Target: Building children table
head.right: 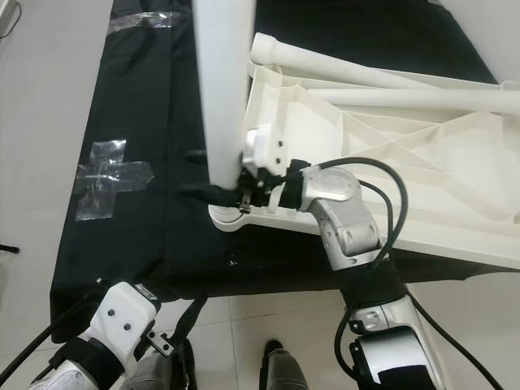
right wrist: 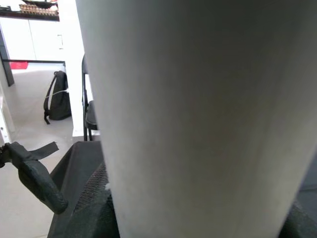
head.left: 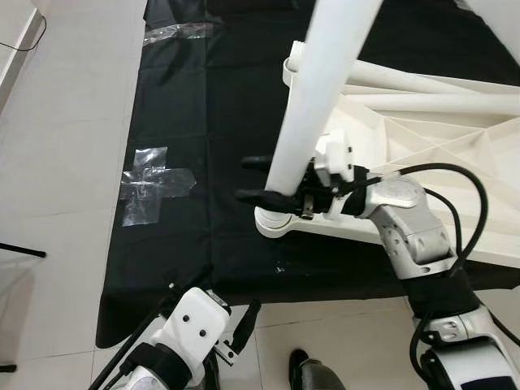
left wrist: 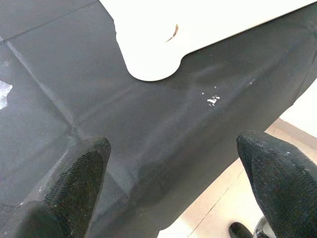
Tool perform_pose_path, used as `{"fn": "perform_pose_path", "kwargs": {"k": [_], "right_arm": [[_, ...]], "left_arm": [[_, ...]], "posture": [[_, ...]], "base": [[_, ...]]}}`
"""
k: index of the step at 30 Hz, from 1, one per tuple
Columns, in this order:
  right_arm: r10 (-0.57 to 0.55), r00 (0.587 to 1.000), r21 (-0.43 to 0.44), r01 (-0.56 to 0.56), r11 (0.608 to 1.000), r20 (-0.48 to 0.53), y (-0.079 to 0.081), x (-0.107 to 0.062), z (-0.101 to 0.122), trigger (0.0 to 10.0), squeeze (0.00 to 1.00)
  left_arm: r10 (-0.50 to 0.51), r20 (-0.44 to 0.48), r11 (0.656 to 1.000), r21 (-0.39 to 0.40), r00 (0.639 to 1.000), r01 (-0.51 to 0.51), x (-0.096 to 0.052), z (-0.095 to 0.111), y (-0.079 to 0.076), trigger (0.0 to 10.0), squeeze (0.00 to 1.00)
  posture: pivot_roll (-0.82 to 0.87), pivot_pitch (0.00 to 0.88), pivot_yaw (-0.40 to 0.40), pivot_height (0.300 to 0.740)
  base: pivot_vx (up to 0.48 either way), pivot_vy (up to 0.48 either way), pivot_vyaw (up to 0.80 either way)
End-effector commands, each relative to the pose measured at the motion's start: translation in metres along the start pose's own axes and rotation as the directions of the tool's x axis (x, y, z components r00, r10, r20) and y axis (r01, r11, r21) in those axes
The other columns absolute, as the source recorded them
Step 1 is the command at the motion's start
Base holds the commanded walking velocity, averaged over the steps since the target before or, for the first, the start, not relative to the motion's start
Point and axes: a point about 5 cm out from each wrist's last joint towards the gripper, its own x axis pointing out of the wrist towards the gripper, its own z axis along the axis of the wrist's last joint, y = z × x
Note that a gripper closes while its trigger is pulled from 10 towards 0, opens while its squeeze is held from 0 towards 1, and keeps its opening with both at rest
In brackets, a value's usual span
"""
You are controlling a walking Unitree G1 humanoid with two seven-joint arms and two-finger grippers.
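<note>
Low in the frame, bottom left: left gripper (head.left: 231,325) idle above the near edge of the black cloth (head.left: 187,122), fingers (left wrist: 74,178) spread wide with nothing between them, well short of the work.

Mid-frame, just right of centre: right gripper (head.left: 272,180) reaching leftward from the silver arm, black fingers straddling the foot of the white leg (head.left: 313,97). One finger ahead of the leg, one behind, apparently pinched on it, though the leg itself hides the contact in the wrist view.

Leg upright, long axis rising from the round corner socket (head.left: 272,221) toward the camera and out through the top of the frame; foot seated in or just over that socket, exact seating hidden by the fingers. Right arm plainly the nearer one; probably a matter of keeping the leg plumb over the socket while pressing or twisting down.

Farther back, right half of the frame: upturned tabletop (head.left: 455,162), ribbed underside up, lying on the cloth. Toward the upper right: two more legs (head.left: 422,83) lying flat across it.
</note>
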Motion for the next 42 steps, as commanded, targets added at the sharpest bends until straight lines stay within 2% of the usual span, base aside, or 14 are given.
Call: {"fn": "perform_pose_path", "kwargs": {"k": [1,6,13,22,27,31,33,42], "right_arm": [[0.056,0.995,0.088,-0.048,0.995,-0.081,0.015,0.007,-0.025,10.0,0.0],[0.013,0.994,0.083,-0.004,0.997,-0.111,0.012,0.008,-0.025,10.0,0.0],[-0.071,0.99,0.172,0.091,0.981,-0.122,0.002,0.01,-0.024,10.0,0.0],[-0.146,0.98,0.209,0.173,0.963,-0.137,-0.006,0.01,-0.026,10.0,0.0],[-0.197,0.97,0.246,0.227,0.942,-0.141,-0.007,0.004,-0.029,10.0,0.0],[-0.202,0.971,0.265,0.229,0.937,-0.124,-0.006,-0.001,-0.026,10.0,0.0],[-0.171,0.979,0.272,0.194,0.942,-0.107,-0.002,-0.008,-0.024,10.0,0.0],[-0.099,0.987,0.274,0.131,0.953,-0.129,0.005,-0.018,-0.027,10.0,0.0]], "left_arm": [[-0.009,-0.03,1.0,-0.005,1.0,0.009,-0.002,-0.006,-0.004,10.0,0.0],[-0.01,-0.028,1.0,-0.005,1.0,0.01,-0.001,-0.006,-0.004,10.0,0.0],[-0.011,-0.025,1.0,-0.004,1.0,0.011,0.0,-0.007,-0.004,10.0,0.0],[-0.009,-0.023,1.0,-0.003,1.0,0.009,0.0,-0.007,-0.004,10.0,0.0],[-0.008,-0.023,1.0,-0.003,1.0,0.008,0.0,-0.007,-0.004,10.0,0.0],[-0.009,-0.022,1.0,-0.002,1.0,0.009,0.0,-0.007,-0.004,10.0,0.0],[-0.011,-0.023,1.0,0.0,1.0,0.011,0.001,-0.007,-0.003,10.0,0.0],[-0.01,-0.022,1.0,0.004,1.0,0.011,0.001,-0.008,-0.002,10.0,0.0]], "posture": [[0.05,0.371,-0.028,0.74],[0.04,0.367,-0.029,0.74],[0.04,0.364,-0.032,0.74],[0.04,0.363,-0.035,0.74],[0.04,0.363,-0.032,0.74],[0.04,0.363,-0.032,0.74],[0.04,0.361,-0.029,0.74],[0.04,0.357,-0.026,0.74]], "base": [[0.0,0.0,0.0],[0.0,0.0,0.0],[0.0,0.0,0.0],[0.0,0.0,0.0],[0.0,0.0,0.0],[0.0,0.0,0.0],[0.0,0.0,0.0],[0.0,0.0,0.0]]}}
